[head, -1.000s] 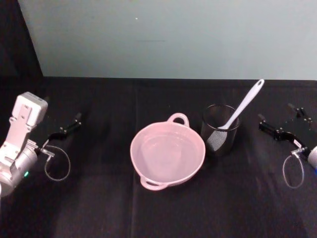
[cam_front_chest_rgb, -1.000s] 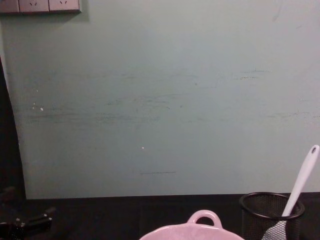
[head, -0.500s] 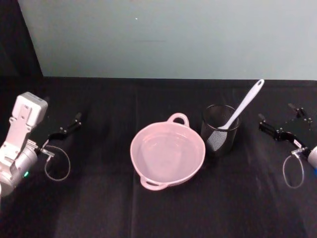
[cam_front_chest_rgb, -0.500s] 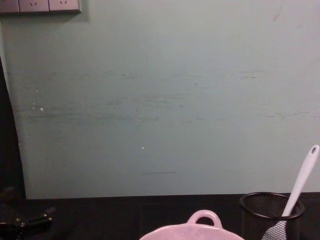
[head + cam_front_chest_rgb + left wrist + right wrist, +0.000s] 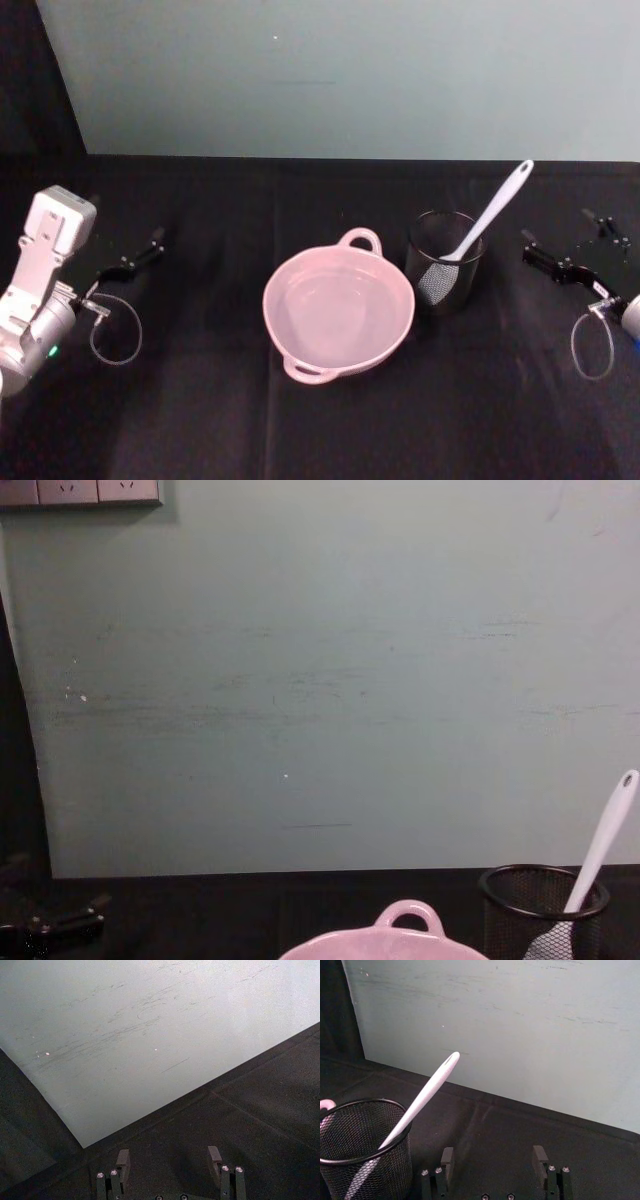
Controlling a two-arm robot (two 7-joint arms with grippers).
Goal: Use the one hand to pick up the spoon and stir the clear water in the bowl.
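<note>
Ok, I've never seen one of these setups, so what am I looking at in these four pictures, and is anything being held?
It is a two-armed robot at a black table. One picture comes from a camera on its head, one from its chest, and one from each wrist.

The left hand and the right hand both rest out at the table's sides, open and empty. Each wrist picture looks out past that arm's own hand: left hand, right hand.

In the middle sits a pale pink round bowl holding clear water. To its right stands a black wire-mesh cup. A long white plastic spoon leans in the cup, handle up. So nothing is held yet.
</note>
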